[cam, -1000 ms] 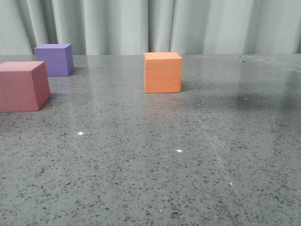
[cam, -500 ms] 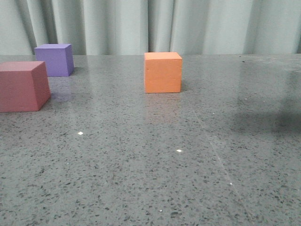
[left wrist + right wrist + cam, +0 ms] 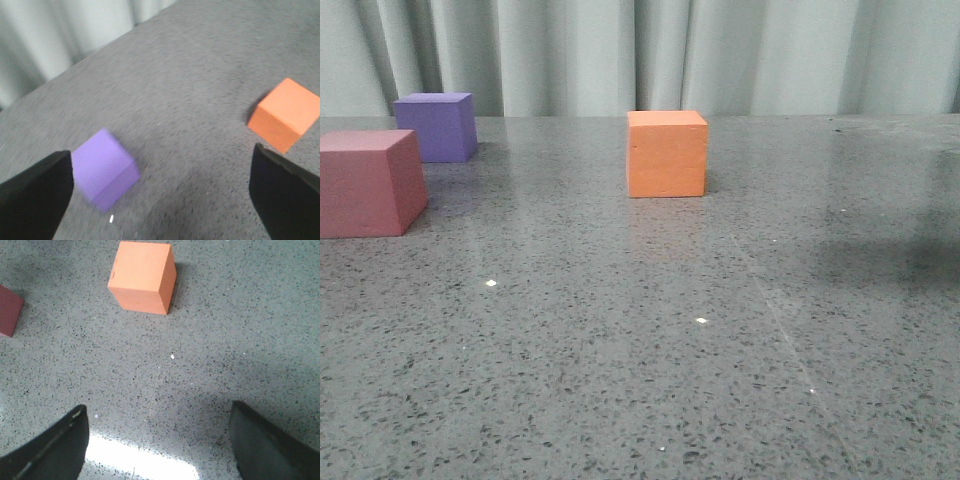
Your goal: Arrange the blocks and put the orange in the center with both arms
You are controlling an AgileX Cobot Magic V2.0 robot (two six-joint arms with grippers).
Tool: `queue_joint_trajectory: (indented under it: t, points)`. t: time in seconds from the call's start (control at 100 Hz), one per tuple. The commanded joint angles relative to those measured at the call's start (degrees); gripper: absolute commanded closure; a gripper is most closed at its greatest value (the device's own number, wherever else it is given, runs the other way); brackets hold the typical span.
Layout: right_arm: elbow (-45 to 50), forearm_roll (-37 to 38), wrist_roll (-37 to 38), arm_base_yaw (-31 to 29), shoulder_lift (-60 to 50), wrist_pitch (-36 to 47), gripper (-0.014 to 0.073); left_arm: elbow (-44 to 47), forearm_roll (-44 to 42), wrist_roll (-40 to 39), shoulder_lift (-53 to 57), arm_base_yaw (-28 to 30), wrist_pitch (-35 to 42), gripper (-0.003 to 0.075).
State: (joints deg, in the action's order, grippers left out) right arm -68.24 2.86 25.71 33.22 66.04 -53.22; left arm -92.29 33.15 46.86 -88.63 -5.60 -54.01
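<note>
currently, three cubes stand apart on the speckled grey worktop [image 3: 650, 330] in front of a pale curtain [image 3: 650, 50]. in the front view, the orange cube [image 3: 667, 153] sits near the middle and towards the back, the purple cube [image 3: 437, 126] at the far left rear, and the pink cube [image 3: 368, 183] at the left edge, nearer the camera, cut off by the frame. none of the three touches another, and no arm appears in this view.

left wrist view: the left hand [image 3: 160, 195] is released, its two dark fingers spread wide and holding nothing; the purple cube [image 3: 104, 169] lies near one finger, the orange cube [image 3: 284, 114] further off near the other. this picture is smeared, so fine edges cannot be read.

right wrist view: the right hand [image 3: 160, 442] is likewise released and empty, fingers spread above bare worktop, with the orange cube [image 3: 142, 277] ahead of it and a corner of the pink cube [image 3: 10, 310] at the frame edge.

judgement: no grasp has begun. risks from here: both hands have the orange cube in view, so if both reach for it they could collide; a descent off-centre could let one finger push a light cube aside or twist it rather than straddle it; a squeeze at a corner rather than on flat faces could let it slip; the pink cube, lying at the edge of view, may be hard to locate cleanly.
</note>
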Motion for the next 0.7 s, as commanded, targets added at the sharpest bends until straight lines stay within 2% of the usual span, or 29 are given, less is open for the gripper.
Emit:
queue_joint_trajectory:
  t: [0.0,0.18,0.29,0.44,0.69]
  points:
    - [-1.4,0.4,-0.5,0.0,-1.6,2.9,0.0022,-5.5,2.9,5.0,-1.1,-3.9,-0.3,0.0040]
    - [-1.4,0.4,-0.5,0.0,-1.6,2.9,0.0022,-11.5,1.7,11.4,-7.5,-11.3,-4.5,0.0043]
    - [-1.4,0.4,-0.5,0.0,-1.6,2.9,0.0022,-13.4,-0.7,14.6,-10.5,-15.8,-5.8,0.0073]
    - [-1.4,0.4,-0.5,0.0,-1.6,2.9,0.0022,-13.6,-2.8,16.5,-13.8,-20.3,-4.8,0.0103]
    - [-1.4,0.4,-0.5,0.0,-1.6,2.9,0.0022,-13.6,-2.9,16.5,-18.4,-23.5,0.9,0.0102]
